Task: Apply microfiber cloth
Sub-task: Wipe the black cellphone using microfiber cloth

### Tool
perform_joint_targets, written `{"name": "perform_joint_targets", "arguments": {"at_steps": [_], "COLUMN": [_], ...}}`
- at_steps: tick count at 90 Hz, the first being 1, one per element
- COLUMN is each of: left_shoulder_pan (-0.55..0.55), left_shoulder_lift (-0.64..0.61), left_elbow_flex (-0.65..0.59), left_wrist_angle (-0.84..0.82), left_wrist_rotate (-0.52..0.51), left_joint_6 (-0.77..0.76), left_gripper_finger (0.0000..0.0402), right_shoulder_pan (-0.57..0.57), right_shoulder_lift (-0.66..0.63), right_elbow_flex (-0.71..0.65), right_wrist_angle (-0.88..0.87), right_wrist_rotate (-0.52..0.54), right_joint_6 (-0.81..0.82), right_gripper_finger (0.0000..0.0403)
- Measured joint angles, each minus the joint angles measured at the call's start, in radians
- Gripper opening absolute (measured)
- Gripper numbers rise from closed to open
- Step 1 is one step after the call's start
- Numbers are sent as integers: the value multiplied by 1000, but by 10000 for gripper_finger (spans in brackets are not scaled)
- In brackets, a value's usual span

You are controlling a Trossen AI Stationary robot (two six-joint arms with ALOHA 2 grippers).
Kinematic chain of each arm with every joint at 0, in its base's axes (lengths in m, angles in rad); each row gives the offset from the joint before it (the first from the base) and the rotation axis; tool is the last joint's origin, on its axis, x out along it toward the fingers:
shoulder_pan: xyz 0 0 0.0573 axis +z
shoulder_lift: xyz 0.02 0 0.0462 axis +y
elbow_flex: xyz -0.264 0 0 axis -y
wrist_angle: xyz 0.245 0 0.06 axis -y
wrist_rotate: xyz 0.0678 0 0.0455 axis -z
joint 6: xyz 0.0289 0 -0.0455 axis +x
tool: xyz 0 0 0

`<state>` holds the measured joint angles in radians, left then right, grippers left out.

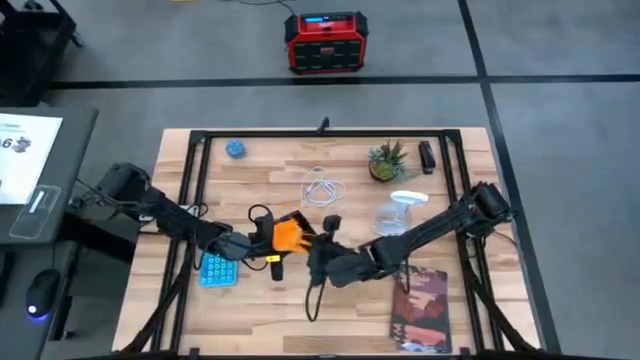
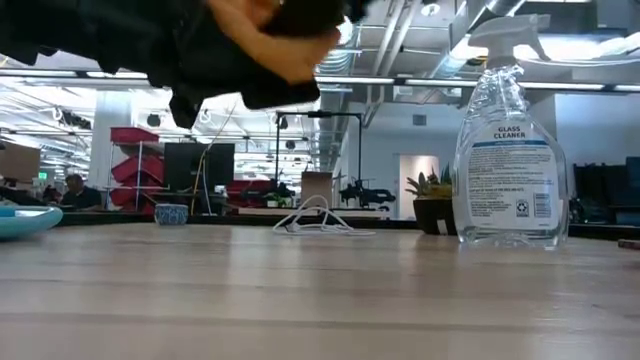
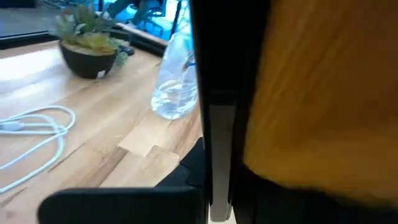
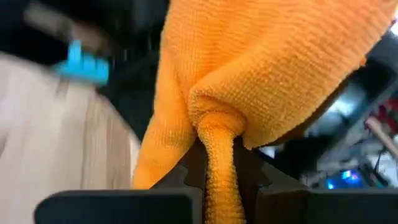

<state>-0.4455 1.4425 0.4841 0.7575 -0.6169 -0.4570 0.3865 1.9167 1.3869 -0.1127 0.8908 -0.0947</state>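
My left gripper [image 1: 258, 240] is shut on a black smartphone [image 3: 214, 87], which shows edge-on in the left wrist view and is held above the table's middle. The orange-yellow microfiber cloth [image 1: 290, 235] lies against the phone's side [image 3: 323, 81]. My right gripper [image 1: 312, 248] comes from the right and is shut on the cloth [image 4: 249, 68]. In the low view the cloth [image 2: 268, 35] and both grippers hang well above the tabletop. My left gripper holds the smartphone between its two fingers at its lower end [image 3: 217, 168]; the fingers themselves barely show. The phone stands on edge, lifted clear of the table. My right gripper pinches a bunched, rope-like fold of the cloth [image 4: 219, 155] between its two fingers, several layers together. The rest of the cloth balloons out beyond the fingertips against the phone, clear of the table.
A blue tray [image 1: 218, 268] lies just left of the grippers. A glass-cleaner spray bottle [image 1: 400, 210] stands to the right, with a dark reddish book [image 1: 422, 305] at the near right. A white cable [image 1: 322, 188], a potted plant [image 1: 387, 160] and a small blue object [image 1: 235, 149] sit farther back.
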Motion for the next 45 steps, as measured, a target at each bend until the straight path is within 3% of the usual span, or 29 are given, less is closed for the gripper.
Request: {"name": "perform_joint_targets", "arguments": {"at_steps": [12,23,32,45], "left_shoulder_pan": [1,-2,-3,-3], "left_shoulder_lift": [0,-1,-1,-2], "left_elbow_flex": [-1,0,1,1], "left_wrist_angle": [-3,-7,-7,0], "left_wrist_rotate": [-16,5,18,15], "left_joint_6": [1,1,2,7], "left_gripper_finger": [13,13,13,13], "right_shoulder_pan": [22,50,61,55], "right_shoulder_lift": [-11,-31,-32,-8], "right_elbow_flex": [-3,-3,-4,-11], "right_wrist_angle": [-228,-372,-453,-483], "right_wrist_rotate": [82,78,-26,-285], "right_joint_6": [211,318,401,461], "right_gripper_finger": [22,22,22,22]}}
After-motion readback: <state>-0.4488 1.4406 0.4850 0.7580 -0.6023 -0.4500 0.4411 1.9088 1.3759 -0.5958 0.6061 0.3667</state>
